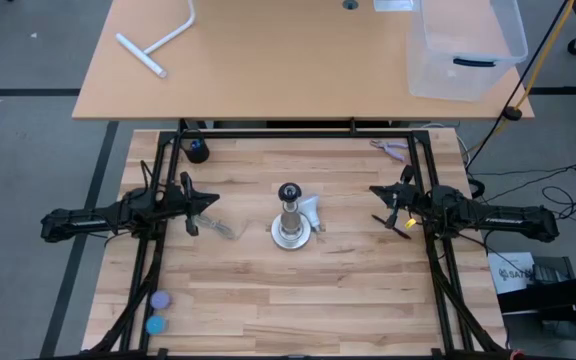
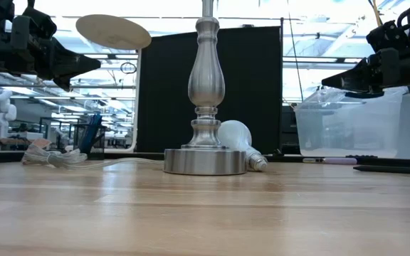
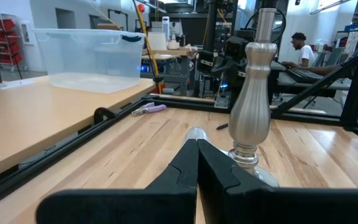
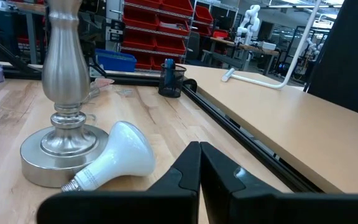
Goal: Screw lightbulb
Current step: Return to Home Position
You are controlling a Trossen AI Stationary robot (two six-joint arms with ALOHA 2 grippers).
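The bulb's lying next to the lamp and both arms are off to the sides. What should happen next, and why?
Probably just park both arms at rest: the lightbulb lies on the table beside the lamp base, and the left gripper and right gripper are shut, empty and raised clear of it.

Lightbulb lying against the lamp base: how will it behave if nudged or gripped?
The lightbulb lies on its side, leaning on the lamp base. With its round globe and tapering neck, it will probably roll in an arc if nudged. The smooth globe looks slippery and likely fragile, so grip it gently. The left gripper and right gripper hang shut, apart from it.
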